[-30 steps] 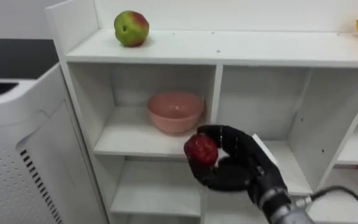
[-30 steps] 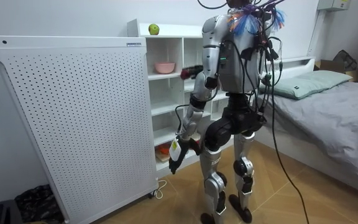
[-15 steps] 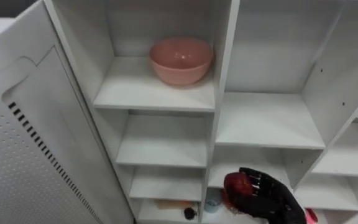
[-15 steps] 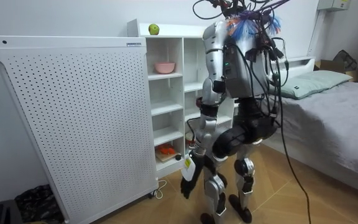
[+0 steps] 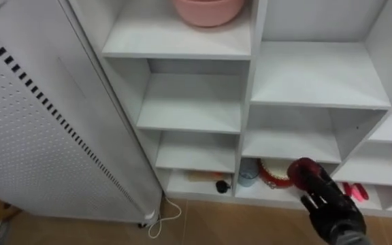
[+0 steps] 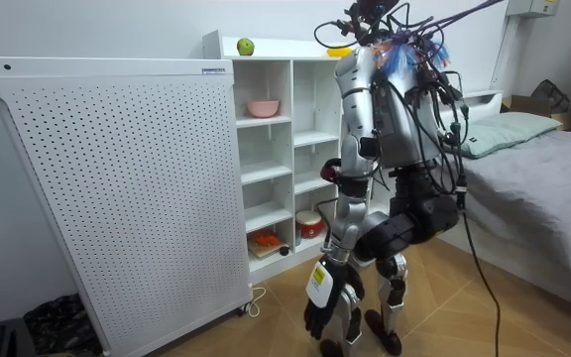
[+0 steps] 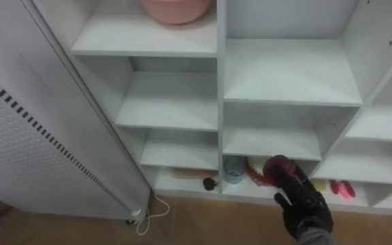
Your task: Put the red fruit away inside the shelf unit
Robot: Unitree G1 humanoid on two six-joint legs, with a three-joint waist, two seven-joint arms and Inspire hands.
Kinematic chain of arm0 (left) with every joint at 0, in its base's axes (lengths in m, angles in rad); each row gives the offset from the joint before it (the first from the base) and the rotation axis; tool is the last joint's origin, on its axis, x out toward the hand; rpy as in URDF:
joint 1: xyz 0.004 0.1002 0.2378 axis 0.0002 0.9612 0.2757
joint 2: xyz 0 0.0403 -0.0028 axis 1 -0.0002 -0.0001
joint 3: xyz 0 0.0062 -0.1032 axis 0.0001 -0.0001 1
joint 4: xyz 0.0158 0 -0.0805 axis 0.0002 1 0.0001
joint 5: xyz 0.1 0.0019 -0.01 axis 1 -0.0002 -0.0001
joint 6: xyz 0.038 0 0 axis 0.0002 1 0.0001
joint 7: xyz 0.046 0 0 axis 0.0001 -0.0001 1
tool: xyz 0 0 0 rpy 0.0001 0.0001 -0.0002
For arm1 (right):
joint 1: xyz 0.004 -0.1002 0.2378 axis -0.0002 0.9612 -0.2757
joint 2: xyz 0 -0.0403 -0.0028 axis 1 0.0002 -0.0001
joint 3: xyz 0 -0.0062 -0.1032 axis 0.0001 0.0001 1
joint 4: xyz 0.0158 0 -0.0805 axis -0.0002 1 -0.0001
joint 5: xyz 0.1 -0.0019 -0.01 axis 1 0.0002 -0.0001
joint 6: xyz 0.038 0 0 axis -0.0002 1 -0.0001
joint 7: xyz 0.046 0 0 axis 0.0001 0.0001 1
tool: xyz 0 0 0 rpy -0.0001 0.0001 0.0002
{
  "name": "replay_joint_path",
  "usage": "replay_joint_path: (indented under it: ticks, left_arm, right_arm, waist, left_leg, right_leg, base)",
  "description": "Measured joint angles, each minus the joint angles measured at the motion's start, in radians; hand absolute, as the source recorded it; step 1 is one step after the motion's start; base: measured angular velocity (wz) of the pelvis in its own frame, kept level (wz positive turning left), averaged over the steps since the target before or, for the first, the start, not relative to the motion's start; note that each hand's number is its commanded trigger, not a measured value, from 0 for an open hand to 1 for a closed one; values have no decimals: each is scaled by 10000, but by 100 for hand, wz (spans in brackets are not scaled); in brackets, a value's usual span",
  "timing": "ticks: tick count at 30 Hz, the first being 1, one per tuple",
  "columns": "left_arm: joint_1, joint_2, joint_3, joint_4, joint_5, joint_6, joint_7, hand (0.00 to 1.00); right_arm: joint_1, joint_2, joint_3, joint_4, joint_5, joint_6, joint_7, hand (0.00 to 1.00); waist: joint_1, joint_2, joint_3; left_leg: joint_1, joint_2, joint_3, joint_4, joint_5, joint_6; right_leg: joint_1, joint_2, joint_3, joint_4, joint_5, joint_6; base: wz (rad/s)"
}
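Note:
My right hand [image 5: 330,206] is shut on a dark red fruit [image 5: 303,170], held at mid-height in front of the white closet [image 5: 250,58]. In the right eye view the fruit [image 7: 277,167] sits at the tips of that hand [image 7: 306,202], seen against the lowest shelf. A pink bowl [image 5: 208,9] stands on an upper left shelf. In the room view I stand bent forward at the closet [image 6: 266,159], my right hand [image 6: 333,172] out towards it and my left hand [image 6: 319,309] hanging low by my knees. A green apple [image 6: 245,46] and a yellow fruit [image 6: 339,51] rest on the closet's top.
The bottom compartment holds a blue cup [image 5: 248,173], a red round container [image 5: 273,174], a small black object [image 5: 222,186] and pink-red items [image 5: 356,192] to the right. A white perforated panel [image 5: 33,129] stands against the closet's left. A bed [image 6: 523,159] is behind me.
My view has dropped from the closet's top to its lower shelves as I bend forward. My right hand has carried the red fruit down from bowl-shelf height to middle-shelf height.

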Motion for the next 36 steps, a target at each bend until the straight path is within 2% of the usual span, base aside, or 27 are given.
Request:
replay_joint_path:
  ticks: [3,8,11,15,20,25,28,33,34,35,36]
  left_arm:
    - [-26,-1,-173,-181,-82,132,28,0]
    - [-23,5,-331,-336,-195,136,151,0]
    - [-19,62,-328,-420,-199,145,161,0]
    - [21,105,-322,-620,-212,147,164,0]
    - [148,166,-322,-735,-392,148,167,0]
    - [393,189,-322,-1109,-395,130,171,0]
    - [424,251,-323,-1138,-432,132,202,0]
    - [664,450,-316,-1515,-442,140,201,0]
    - [713,500,-314,-1573,-442,150,197,0]
    - [752,519,-314,-1638,-442,153,197,0]
    - [803,529,-314,-1751,-447,157,197,0]
  right_arm:
    - [-516,-112,-239,119,807,13,-8,100]
    - [-957,-233,-583,273,1428,20,-14,100]
    - [-1039,-449,-755,273,1479,22,-16,100]
    - [-1113,-866,-995,274,1539,35,-60,100]
    - [-1559,-1268,-1182,274,1525,23,-409,100]
    - [-2082,-1836,-1181,412,1705,-22,-770,100]
    - [-2300,-2019,-1181,505,1825,-26,-1002,100]
    - [-2448,-2118,-1186,504,1909,-28,-1125,100]
    - [-2452,-2134,-1186,504,1898,-28,-1132,85]
    - [-2456,-2150,-1186,504,1892,-28,-1151,0]
    - [-2457,-2207,-1185,504,1897,-28,-1224,0]
  waist:
    - [50,23,-2]
    - [92,99,-12]
    - [161,151,-16]
    - [322,188,-41]
    - [222,209,-53]
    - [279,213,-56]
    - [281,214,-57]
    - [304,216,-58]
    - [295,219,-61]
    - [289,222,-63]
    - [296,233,-70]
  left_leg:
    - [-445,-34,0,287,0,2]
    - [-672,-21,-43,432,-6,10]
    - [-821,-50,-120,530,-7,13]
    - [-984,-140,-108,638,-25,55]
    - [-1297,-240,-49,852,-25,102]
    - [-1592,-240,-80,1120,-49,138]
    - [-1672,-237,-180,1181,-51,138]
    - [-1765,-234,-275,1279,-54,140]
    - [-1777,-241,-276,1286,-54,141]
    - [-1780,-247,-275,1285,-54,142]
    - [-1782,-247,-276,1283,-52,144]
  right_leg:
    - [-433,-56,-13,280,-42,-61]
    - [-577,-66,-70,352,-69,-67]
    - [-632,-119,-193,398,-94,-67]
    - [-836,-375,-254,773,-296,-33]
    - [-1156,-571,-288,1176,-449,-18]
    - [-1387,-537,-280,1331,-483,-19]
    - [-1393,-455,-312,1331,-485,-22]
    - [-1409,-484,-383,1346,-484,-20]
    - [-1416,-530,-386,1351,-480,-14]
    - [-1420,-554,-394,1369,-481,-12]
    - [-1428,-596,-400,1397,-487,0]
  base:
    - [3]
    - [5]
    - [10]
    - [17]
    - [14]
    - [1]
    - [2]
    - [3]
    - [4]
    - [5]
    - [5]
